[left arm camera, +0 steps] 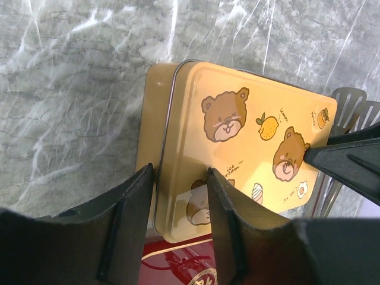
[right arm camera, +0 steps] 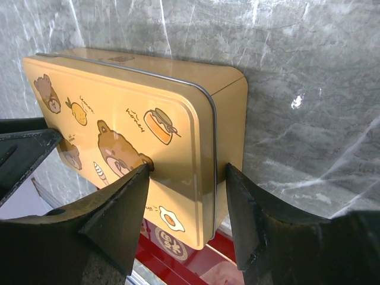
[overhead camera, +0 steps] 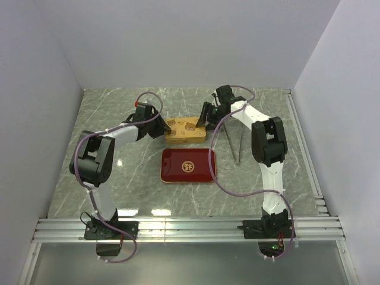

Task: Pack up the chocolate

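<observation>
From above, the yellow tin lies on the marble table with its long axis running left to right, one short end toward each arm. The left gripper is at its left end and the right gripper at its right end. Just nearer the bases lies the red tray, lengthwise the same way. The metal tongs lie right of the tray, pointing near to far, under the right arm. No chocolate shows in any view (the lid is on the tin).

In the left wrist view, the left gripper has its jaws spread astride the tin's short end, one tip over the bear-printed lid and the other at the outer wall. The tin's end is between them. The tongs' slotted ends lie beyond the far end.

In the right wrist view, the right gripper is likewise spread across the tin's other end. The tray lies just beside it.
</observation>
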